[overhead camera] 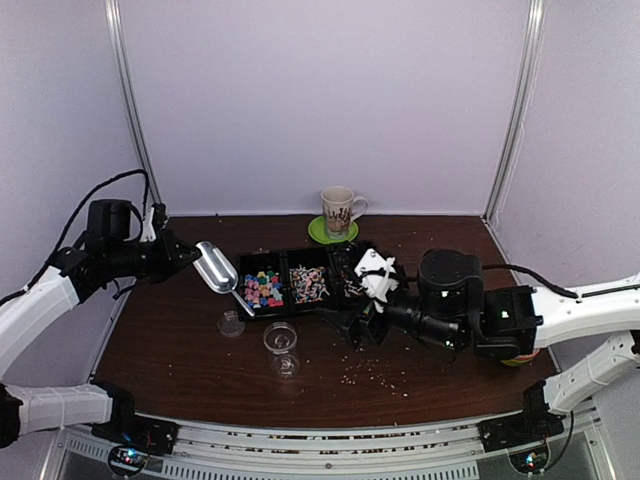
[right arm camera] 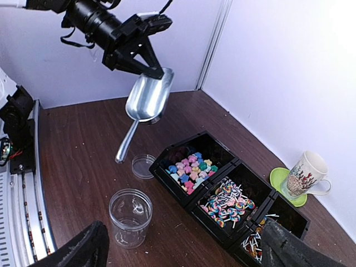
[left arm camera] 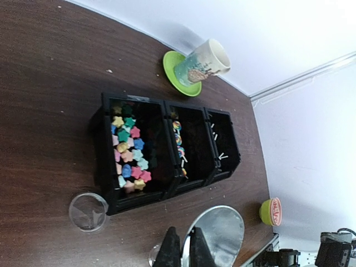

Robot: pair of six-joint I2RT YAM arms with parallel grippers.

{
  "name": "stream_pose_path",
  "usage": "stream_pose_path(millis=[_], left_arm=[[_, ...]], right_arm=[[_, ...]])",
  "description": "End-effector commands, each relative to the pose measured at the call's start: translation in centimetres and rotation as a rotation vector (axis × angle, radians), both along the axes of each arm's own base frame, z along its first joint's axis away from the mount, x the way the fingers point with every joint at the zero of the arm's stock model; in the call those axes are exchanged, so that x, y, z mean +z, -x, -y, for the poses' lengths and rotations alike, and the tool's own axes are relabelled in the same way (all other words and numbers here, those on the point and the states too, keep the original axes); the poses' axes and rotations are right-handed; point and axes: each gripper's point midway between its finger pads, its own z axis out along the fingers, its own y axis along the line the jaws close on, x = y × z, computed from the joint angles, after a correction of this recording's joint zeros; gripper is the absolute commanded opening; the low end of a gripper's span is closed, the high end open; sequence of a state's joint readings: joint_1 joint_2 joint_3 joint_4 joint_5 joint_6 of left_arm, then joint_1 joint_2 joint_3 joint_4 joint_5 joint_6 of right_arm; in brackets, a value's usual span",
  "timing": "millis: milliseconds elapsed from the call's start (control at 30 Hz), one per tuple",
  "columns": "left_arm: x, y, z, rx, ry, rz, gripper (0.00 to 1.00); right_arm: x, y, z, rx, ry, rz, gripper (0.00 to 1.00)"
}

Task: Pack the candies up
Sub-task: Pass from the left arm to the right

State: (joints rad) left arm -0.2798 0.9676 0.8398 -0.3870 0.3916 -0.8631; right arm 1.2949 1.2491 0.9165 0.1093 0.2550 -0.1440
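Above brown table (overhead camera: pixel 160 340), left end effector (overhead camera: pixel 192 254) clamps metal scoop (overhead camera: pixel 216 267) aloft.

A three-compartment tray (left arm camera: pixel 100 150) sits at the middle of the counter (overhead camera: pixel 170 350), holding the candies (overhead camera: pixel 263 290): stars in the left compartment, wrapped ones in the middle, sticks (right arm camera: pixel 253 245) in the right. Behind it, by the far wall, a mug (overhead camera: pixel 338 208) stands on a saucer (overhead camera: pixel 322 235). Near of the tray stands an open jar (overhead camera: pixel 281 338), a lid (overhead camera: pixel 231 323) flat on the counter just to its left. A scoop (overhead camera: pixel 214 266), clamped in the left claw (overhead camera: pixel 188 256), hangs above the counter left of the tray. The right claw (overhead camera: pixel 362 325) hovers, spread wide, at the tray's near right corner. A tin (left arm camera: pixel 271 211) rests well to the right; crumbs (overhead camera: pixel 375 375) lie right of the jar.
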Motion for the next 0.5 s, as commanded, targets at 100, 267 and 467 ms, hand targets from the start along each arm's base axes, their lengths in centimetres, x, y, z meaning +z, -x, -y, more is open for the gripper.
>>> stream_pose_path(millis=[100,267,467], left_arm=[[5.6,-0.9,4.9,-0.048,0.1,0.137,0.0],[6.6,-0.4,8.4,-0.115,0.112,0.158,0.0],[6.9,-0.1,10.8,-0.149,0.158,0.158,0.0]], right_arm=[[1.1,0.3,-2.3,-0.069,0.018,0.099,0.93],[0.9,-0.2,-3.1,-0.153,0.021,0.112,0.9],[0.5,-0.3,-3.6,-0.197,-0.019,0.102,0.8]])
